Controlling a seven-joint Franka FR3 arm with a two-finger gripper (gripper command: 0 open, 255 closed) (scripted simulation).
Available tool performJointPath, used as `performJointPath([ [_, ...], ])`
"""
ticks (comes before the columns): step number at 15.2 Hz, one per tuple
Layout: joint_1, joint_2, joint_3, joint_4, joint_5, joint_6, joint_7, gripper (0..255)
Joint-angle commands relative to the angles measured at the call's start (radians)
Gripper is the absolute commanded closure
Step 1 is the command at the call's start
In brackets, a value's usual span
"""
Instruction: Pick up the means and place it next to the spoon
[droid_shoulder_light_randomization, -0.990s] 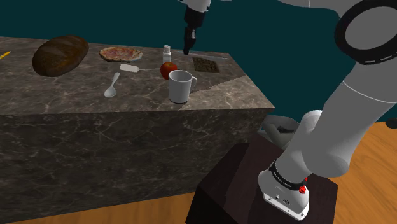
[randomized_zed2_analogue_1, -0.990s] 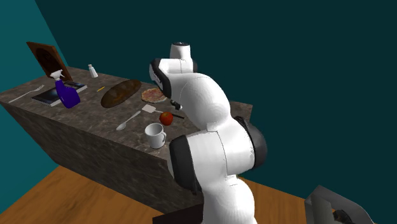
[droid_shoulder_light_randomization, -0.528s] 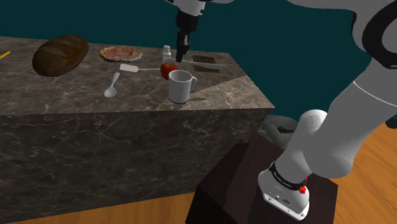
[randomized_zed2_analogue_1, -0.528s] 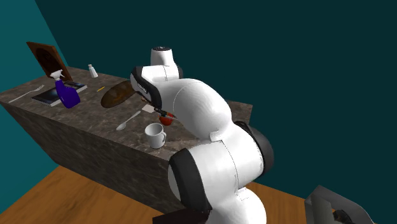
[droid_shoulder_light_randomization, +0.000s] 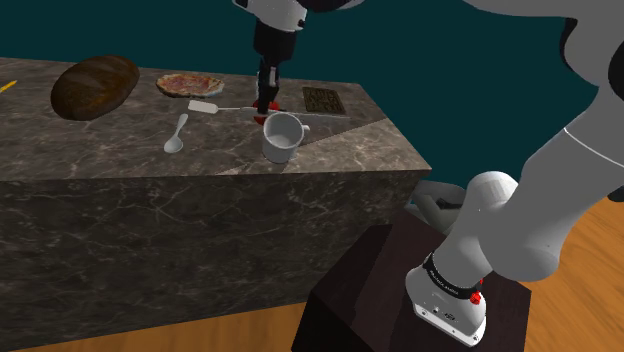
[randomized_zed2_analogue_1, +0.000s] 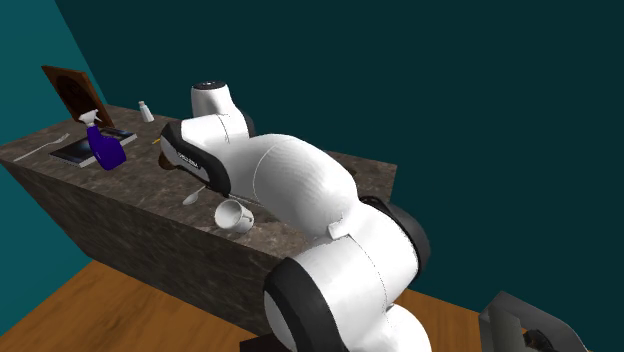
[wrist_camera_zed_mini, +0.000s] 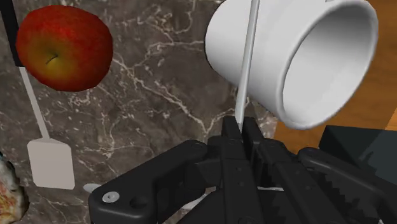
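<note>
Wrist view: my gripper (wrist_camera_zed_mini: 240, 130), clamped on thin white knife (wrist_camera_zed_mini: 247, 63). Knife carried off dark board (droid_shoulder_light_randomization: 324, 99) within the last second, now over mug (wrist_camera_zed_mini: 299, 57). Spoon (droid_shoulder_light_randomization: 176, 133) beyond; placing outstanding.

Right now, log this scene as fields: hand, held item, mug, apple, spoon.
hand: shut on the thin pale blade
thin pale blade: runs from the fingertips across the mug
mug: white, tipped, just beyond the hand
apple: red, on the marble counter, beside the spatula
spoon: pale, lying on the counter, apart from the hand
</note>
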Motion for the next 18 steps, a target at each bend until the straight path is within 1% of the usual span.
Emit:
performJointPath([
  [1, 0.021, -0.008, 0.028, -0.009, -0.004, 0.002, 0.051, 255],
  [4, 0.049, -0.008, 0.068, -0.007, -0.008, 0.003, 0.12, 255],
  [18, 0.05, 0.006, 0.069, -0.18, -0.005, 0.19, 0.114, 255],
])
